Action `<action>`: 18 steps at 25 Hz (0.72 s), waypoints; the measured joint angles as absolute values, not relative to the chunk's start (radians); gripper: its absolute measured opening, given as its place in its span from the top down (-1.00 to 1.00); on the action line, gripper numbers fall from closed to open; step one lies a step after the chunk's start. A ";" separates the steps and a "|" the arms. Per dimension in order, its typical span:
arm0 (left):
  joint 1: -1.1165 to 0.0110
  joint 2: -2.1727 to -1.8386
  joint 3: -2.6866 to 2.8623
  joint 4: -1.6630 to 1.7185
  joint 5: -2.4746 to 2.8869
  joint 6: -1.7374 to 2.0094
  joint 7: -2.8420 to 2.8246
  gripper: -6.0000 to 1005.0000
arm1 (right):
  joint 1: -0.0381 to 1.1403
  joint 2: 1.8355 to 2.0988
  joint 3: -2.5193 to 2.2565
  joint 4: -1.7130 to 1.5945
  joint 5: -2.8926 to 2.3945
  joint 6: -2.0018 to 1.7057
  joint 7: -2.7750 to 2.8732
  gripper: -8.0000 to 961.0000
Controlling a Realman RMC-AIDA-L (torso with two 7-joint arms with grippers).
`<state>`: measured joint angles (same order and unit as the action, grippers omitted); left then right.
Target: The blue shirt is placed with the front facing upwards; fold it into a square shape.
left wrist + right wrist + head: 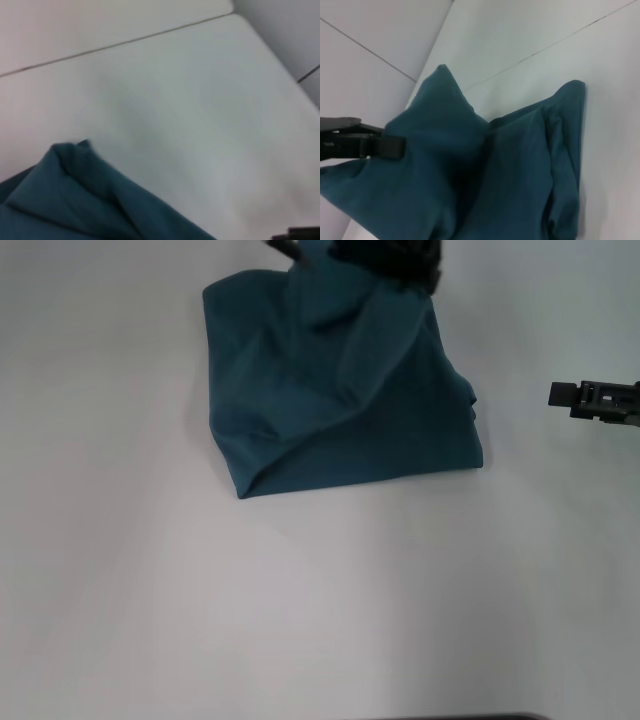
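Lifting a pinched fold of the blue shirt [340, 410] at the worktop's [300, 600] far middle, the left hand [385, 260] could lose it, collapsing the fold. Right hand [555, 395], idle at right: grip unreadable.

Dark gripper [400, 262] lifting the soft teal-blue cotton shirt [340, 410], cut off by the head view's top edge; fingers hidden; chest lettering folded out of sight.

A bare test bench, lab-like: a plain white tabletop [300, 620] made of joined panels, thin dark seams [115, 46] running between them. Nothing domestic shows near either gripper.
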<state>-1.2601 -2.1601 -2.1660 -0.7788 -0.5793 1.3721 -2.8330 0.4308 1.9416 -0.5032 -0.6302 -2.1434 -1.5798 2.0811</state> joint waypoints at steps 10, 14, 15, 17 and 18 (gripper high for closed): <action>-1.220 -2.162 -2.159 -0.843 -0.652 1.364 -2.823 0.44 | 0.439 1.938 -0.503 -0.620 -2.162 -1.576 2.081 -0.87; -1.085 -2.148 -2.188 -1.048 -0.737 1.414 -2.816 0.24 | 0.440 1.939 -0.500 -0.620 -2.162 -1.575 2.082 -0.87; -1.043 -2.135 -2.218 -1.086 -0.772 1.437 -2.816 0.15 | 0.440 1.939 -0.498 -0.620 -2.163 -1.574 2.082 -0.87; -0.974 -2.111 -2.280 -1.109 -0.843 1.474 -2.817 -0.04 | 0.441 1.939 -0.496 -0.620 -2.163 -1.574 2.083 -0.87; -0.935 -2.096 -2.315 -1.110 -0.885 1.494 -2.818 -0.13 | 0.443 1.939 -0.496 -0.620 -2.163 -1.574 2.083 -0.87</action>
<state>-0.9352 -2.0963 -2.3150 -1.1099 -0.8848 1.4938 -2.8178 0.4434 1.9389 -0.4958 -0.6197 -2.1627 -1.5739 2.0826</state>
